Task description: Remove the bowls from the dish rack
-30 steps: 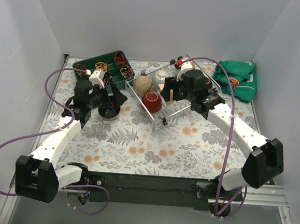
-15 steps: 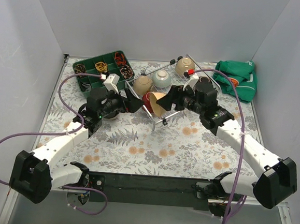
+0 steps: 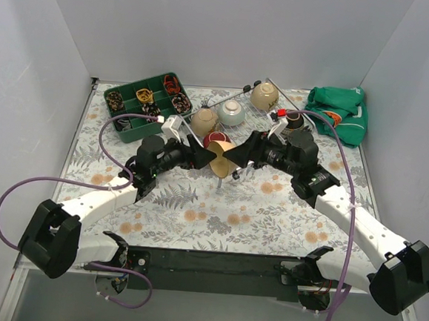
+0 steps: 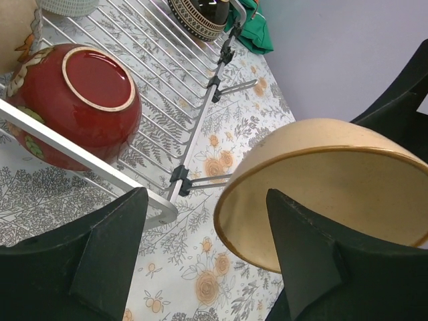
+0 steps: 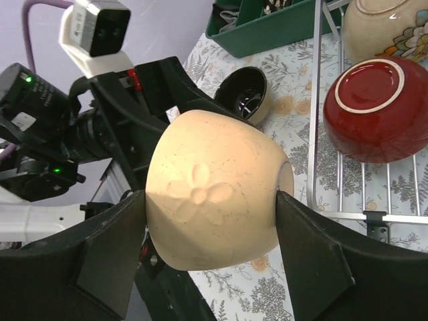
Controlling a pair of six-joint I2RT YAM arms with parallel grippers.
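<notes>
A beige bowl (image 3: 220, 159) with a flower relief hangs tilted above the table at the dish rack's (image 4: 175, 87) front corner. My right gripper (image 5: 210, 194) is shut on it, one finger at its base and the other at its rim. My left gripper (image 4: 207, 194) faces it, open. Its near rim (image 4: 227, 221) lies between the fingers, and one finger (image 4: 314, 254) crosses the mouth. In the rack sit a red bowl (image 3: 216, 138), upside down, a beige bowl (image 3: 203, 121), a mint bowl (image 3: 231, 113), another beige bowl (image 3: 264, 96) and a dark patterned one (image 3: 295, 121).
A black bowl (image 5: 245, 93) stands on the flowered table beside my left arm. The green compartment tray (image 3: 141, 99) lies at the back left and a green cloth (image 3: 341, 115) at the back right. White walls close off three sides.
My right gripper carried the beige bowl out of the rack toward the front. My left gripper left the black bowl, swung right to meet it, and its jaws have narrowed.
</notes>
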